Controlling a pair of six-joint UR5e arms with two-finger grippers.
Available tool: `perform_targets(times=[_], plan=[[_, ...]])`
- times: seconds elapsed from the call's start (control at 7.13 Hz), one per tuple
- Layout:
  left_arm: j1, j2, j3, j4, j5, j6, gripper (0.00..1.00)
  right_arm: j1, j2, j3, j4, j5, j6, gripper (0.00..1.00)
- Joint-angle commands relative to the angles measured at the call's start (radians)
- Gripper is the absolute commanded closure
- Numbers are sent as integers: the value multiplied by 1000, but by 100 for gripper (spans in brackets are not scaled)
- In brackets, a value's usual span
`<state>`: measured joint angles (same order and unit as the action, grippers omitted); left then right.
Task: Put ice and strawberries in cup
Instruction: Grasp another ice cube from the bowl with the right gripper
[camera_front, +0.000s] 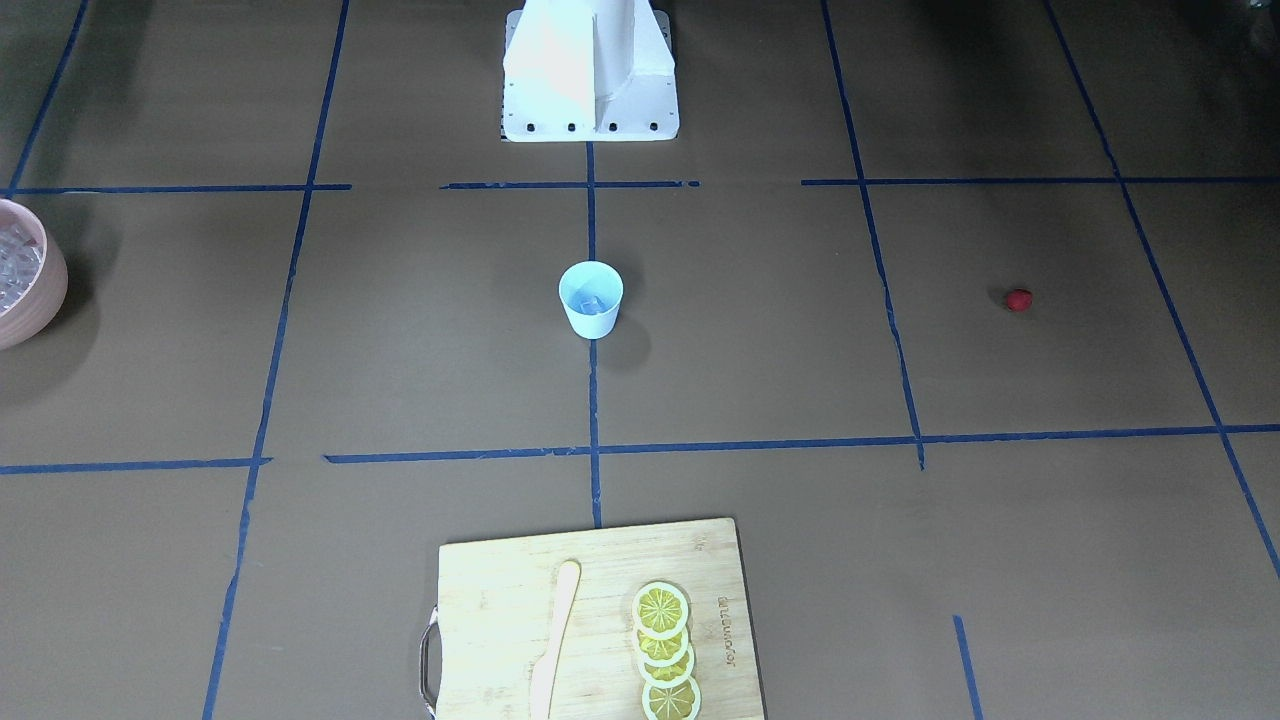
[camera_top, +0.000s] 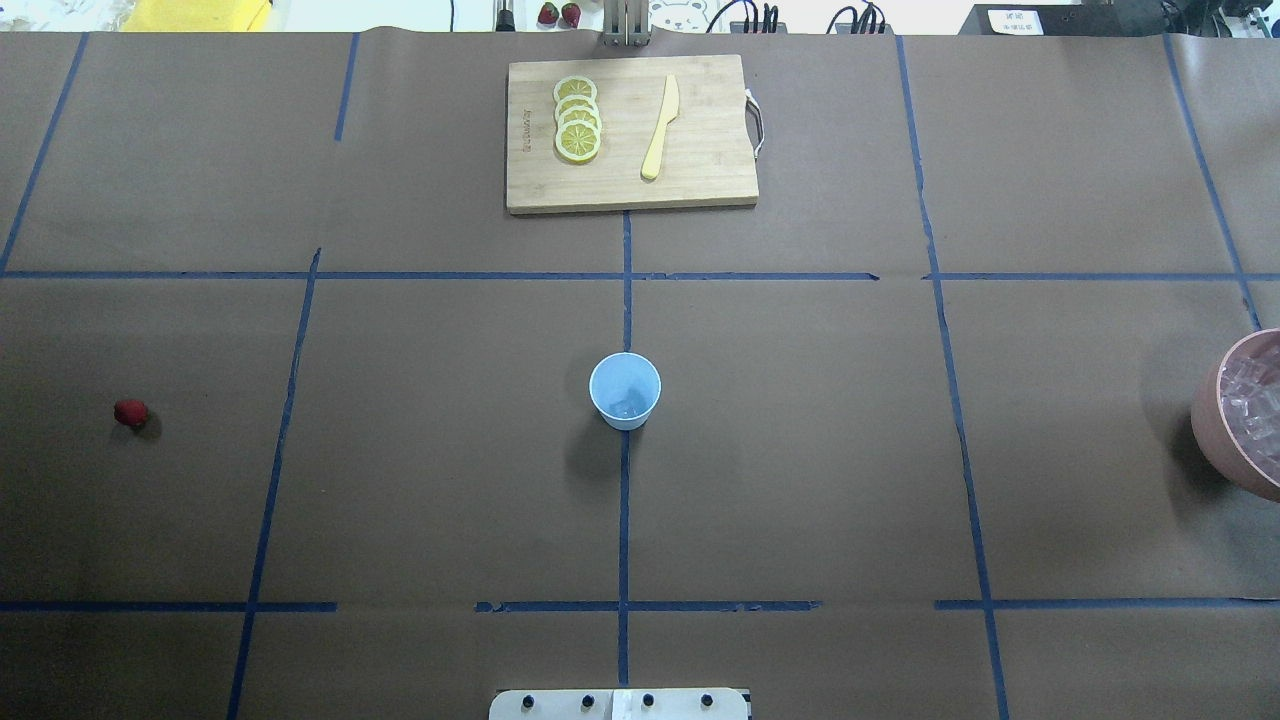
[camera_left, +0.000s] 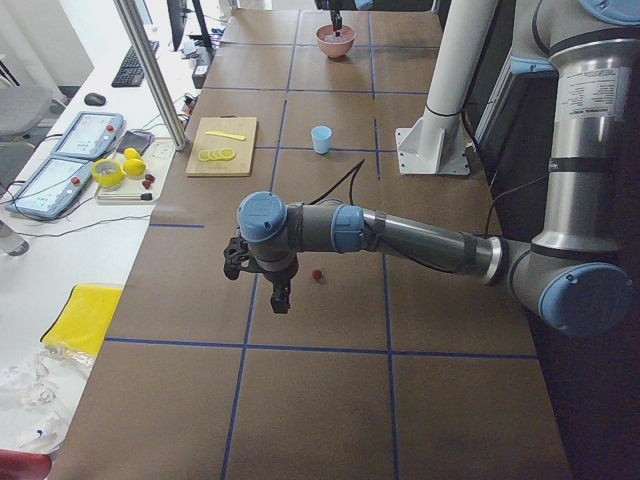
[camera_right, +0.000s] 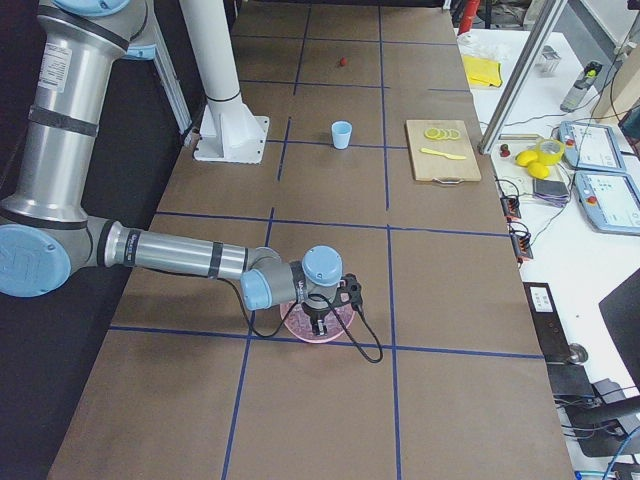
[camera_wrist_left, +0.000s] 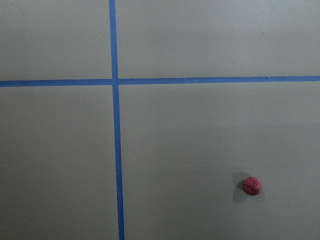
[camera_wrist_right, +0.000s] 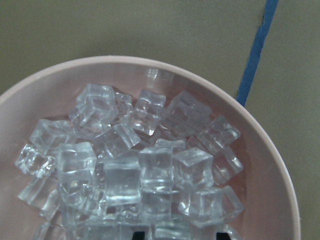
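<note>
- Overhead exterior: cup (camera_top: 625, 390) upright, mouth up, long axis vertical; strawberry (camera_top: 131, 412) at its 9 o'clock.
- Spread of left tool (camera_left: 277, 298) and right tool (camera_right: 320, 322): cannot tell.

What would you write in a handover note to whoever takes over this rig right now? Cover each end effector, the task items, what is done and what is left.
Left end effector: above the table beside the strawberry, not holding it; open or shut cannot be told.
Right end effector: over the pink bowl of ice cubes; state cannot be told.
Light-blue cup: upright at table centre; something clear, perhaps one cube, seems to lie inside.
Done: possibly one cube in.
Left: more ice if wanted, then the strawberry into the cup.
</note>
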<state>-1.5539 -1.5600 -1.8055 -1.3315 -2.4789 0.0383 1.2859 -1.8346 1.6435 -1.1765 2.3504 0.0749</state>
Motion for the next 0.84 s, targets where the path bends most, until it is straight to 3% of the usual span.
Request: perform_targets(times=[0.0, 0.14, 0.42, 0.7], plan=[[0, 0, 2, 0, 0, 0, 0, 1, 0, 1, 1, 1, -1, 89], [0, 0, 2, 0, 0, 0, 0, 1, 5, 6, 0, 4, 0, 100], [0, 0, 3, 0, 0, 0, 0, 3, 24, 10, -3, 13, 0, 100], [0, 0, 3, -2, -2, 0, 0, 64, -11, 148, -53, 45, -1, 100]])
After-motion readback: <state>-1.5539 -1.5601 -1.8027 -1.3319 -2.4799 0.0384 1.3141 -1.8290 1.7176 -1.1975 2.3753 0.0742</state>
